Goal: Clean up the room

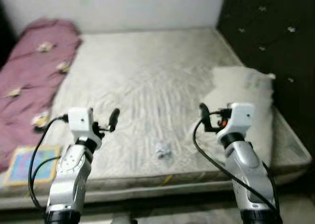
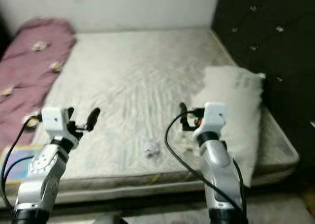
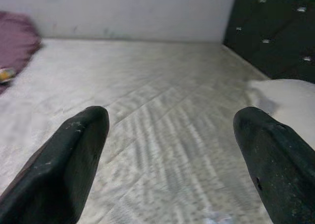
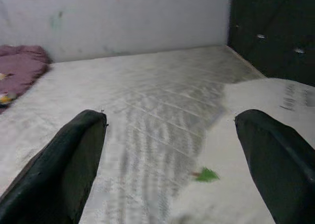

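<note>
Both grippers, left gripper [image 3: 170,150] and right gripper [image 4: 170,155], hover with fingers spread wide and empty above the bare mattress [image 1: 147,76]. What looks like crumpled paper [image 1: 163,150] lies near its front edge, between them.

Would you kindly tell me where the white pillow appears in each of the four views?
Left eye view: the pillow lies on the mattress, right edge, beside the dark tufted panel.
Right eye view: pillow, same place.
Left wrist view: pillow at the panel's foot.
Right wrist view: pillow likewise.
Shared landmark: the dark tufted panel.
</note>
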Controlling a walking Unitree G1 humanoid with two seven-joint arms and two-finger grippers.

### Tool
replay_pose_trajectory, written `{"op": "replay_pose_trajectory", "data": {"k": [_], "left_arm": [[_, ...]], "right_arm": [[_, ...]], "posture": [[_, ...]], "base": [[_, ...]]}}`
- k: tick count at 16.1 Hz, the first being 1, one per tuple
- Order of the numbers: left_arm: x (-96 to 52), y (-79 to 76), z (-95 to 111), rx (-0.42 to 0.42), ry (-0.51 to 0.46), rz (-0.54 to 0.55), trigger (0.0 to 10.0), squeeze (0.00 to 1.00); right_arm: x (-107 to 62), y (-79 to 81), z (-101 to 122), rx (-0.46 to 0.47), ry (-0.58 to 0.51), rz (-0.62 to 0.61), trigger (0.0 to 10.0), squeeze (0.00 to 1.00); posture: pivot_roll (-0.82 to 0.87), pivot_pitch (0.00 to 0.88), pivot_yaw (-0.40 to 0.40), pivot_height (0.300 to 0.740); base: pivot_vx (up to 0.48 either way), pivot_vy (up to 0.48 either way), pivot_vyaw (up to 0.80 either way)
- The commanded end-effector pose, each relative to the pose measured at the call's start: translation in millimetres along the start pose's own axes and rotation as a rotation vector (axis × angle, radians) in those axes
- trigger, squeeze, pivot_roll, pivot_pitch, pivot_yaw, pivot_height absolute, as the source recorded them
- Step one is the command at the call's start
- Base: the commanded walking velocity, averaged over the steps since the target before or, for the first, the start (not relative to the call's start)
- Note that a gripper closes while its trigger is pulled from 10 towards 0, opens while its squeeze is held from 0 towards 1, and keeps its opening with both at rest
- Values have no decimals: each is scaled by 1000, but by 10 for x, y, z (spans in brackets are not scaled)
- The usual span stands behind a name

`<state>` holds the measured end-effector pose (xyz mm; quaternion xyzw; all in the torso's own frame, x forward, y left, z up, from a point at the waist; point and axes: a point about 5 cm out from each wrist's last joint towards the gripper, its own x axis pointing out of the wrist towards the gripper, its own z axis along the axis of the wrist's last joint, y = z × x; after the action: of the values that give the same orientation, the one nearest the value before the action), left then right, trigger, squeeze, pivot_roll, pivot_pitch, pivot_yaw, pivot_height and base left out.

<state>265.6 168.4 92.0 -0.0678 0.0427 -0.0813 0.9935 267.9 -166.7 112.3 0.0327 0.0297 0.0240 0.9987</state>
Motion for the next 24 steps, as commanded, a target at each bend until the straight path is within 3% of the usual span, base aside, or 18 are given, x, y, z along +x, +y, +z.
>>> {"op": "replay_pose_trajectory", "data": {"k": [1,3,9,13,24], "left_arm": [[29,-56,0,1,11,-8,10000,0],[37,-47,-6,12,16,6,10000,0],[61,-58,3,-34,13,-11,10000,0],[58,-68,33,-22,-14,-17,10000,0],[53,-92,44,-18,-26,-45,10000,0]], "right_arm": [[-33,-101,-15,-1,9,-36,10000,0],[-35,-108,-26,8,15,-43,10000,0],[-20,-112,-23,8,13,-48,10000,0],[-23,-105,-31,8,13,-48,10000,0],[-3,-103,-31,6,6,-51,10000,0]], "posture": [[-64,0,18,740],[-65,0,19,740],[-65,0,20,740],[-64,0,18,740],[-59,0,18,740]], "base": [[0,0,0],[0,0,0],[0,480,-78],[0,480,0],[0,0,0]]}}
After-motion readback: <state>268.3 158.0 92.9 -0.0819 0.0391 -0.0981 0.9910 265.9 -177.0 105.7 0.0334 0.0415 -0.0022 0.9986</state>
